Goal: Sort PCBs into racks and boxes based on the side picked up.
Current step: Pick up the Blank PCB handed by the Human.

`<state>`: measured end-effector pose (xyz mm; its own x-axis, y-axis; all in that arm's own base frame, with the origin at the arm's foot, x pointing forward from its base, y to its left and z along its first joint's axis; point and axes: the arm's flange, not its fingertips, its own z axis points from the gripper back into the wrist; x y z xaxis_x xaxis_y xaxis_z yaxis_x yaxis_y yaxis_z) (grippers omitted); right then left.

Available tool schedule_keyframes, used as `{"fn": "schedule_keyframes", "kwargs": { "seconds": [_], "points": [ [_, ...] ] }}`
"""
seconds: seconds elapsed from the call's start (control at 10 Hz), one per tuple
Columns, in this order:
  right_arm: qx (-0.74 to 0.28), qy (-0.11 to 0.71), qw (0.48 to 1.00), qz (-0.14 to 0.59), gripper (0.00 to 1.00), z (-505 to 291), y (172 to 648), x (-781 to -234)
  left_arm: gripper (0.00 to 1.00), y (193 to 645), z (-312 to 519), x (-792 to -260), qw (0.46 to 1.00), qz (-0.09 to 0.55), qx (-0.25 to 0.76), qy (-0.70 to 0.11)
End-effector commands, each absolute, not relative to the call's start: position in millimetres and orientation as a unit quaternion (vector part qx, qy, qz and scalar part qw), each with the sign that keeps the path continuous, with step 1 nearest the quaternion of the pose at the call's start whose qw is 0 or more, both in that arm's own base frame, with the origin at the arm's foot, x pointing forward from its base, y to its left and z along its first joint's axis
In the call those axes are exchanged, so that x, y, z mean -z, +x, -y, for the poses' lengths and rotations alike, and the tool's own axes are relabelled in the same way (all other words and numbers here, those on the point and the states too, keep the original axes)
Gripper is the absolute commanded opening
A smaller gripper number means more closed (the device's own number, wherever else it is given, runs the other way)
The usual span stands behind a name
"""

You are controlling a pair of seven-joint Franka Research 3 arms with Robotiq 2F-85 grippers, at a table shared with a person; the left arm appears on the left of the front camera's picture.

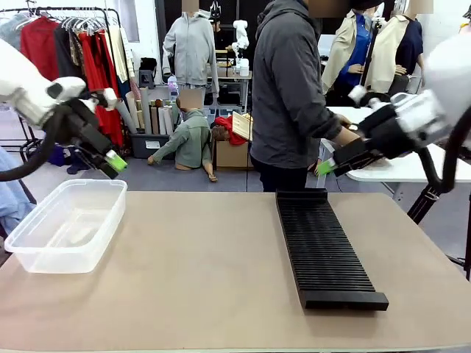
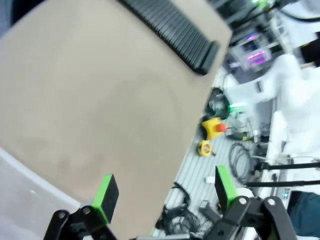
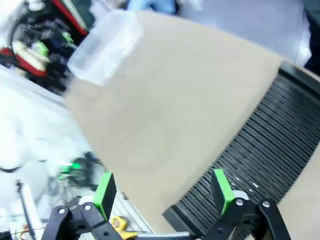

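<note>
Starting at the left: a clear, translucent plastic rectangular tub (image 1: 70, 184) sits at the left edge of the flat tan desk (image 1: 199, 272), with nothing in it that I can make out. The left gripper (image 1: 114, 163) hangs in the air just beyond the tub's far rim, jaws spread wide, grasping nothing. Its wrist view looks slantwise across the desk, with the desk's edge between the green pads (image 2: 105, 197). The middle of the desk carries nothing. A person in a dark grey jacket (image 1: 291, 95) stands at the far side, turned toward a white side table (image 1: 397, 169) on the right. A long black rectangular rack with narrow ribbed slots (image 1: 324, 250) lies right of centre, running from the far edge toward the robot; the slots look unfilled. The right gripper (image 1: 327, 167) hovers above the rack's far end, jaws released and empty.

Judgement: this is the pre-pick stage. Neither gripper has a green circuit board and sorting has not begun. The next move likely calls for a board supplied by the person, then a reading of which face is gripped, to choose rack or tub.
</note>
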<state>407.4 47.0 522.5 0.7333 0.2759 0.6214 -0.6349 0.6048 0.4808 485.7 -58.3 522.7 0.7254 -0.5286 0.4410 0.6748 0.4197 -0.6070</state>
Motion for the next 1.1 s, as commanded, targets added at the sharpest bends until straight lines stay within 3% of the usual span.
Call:
{"fn": "schedule_keyframes", "kwargs": {
  "seconds": [0.0, 0.3, 0.5, 0.9, 1.0],
  "points": [
    [-0.260, 0.454, 0.818, 0.238, 1.00, -3.8, 413.3, -512.6, 1.00, 500.1, 16.4, -521.1, 0.824, 0.101, 0.302, -0.468],
    [-0.269, 0.571, 0.725, 0.275, 1.00, 63.9, 396.6, -491.3, 1.00, 487.0, -73.1, -498.6, 0.803, 0.169, 0.186, -0.541],
    [-0.248, 0.609, 0.694, 0.292, 1.00, 86.1, 388.0, -480.1, 1.00, 474.6, -119.1, -482.2, 0.773, 0.205, 0.101, -0.591],
    [-0.256, 0.622, 0.671, 0.312, 1.00, 82.2, 387.4, -485.5, 1.00, 474.1, -124.4, -471.5, 0.749, 0.229, 0.100, -0.613],
    [-0.231, 0.629, 0.682, 0.294, 1.00, 92.0, 381.6, -472.0, 1.00, 470.0, -141.7, -469.5, 0.768, 0.215, 0.073, -0.599]
  ]
}}
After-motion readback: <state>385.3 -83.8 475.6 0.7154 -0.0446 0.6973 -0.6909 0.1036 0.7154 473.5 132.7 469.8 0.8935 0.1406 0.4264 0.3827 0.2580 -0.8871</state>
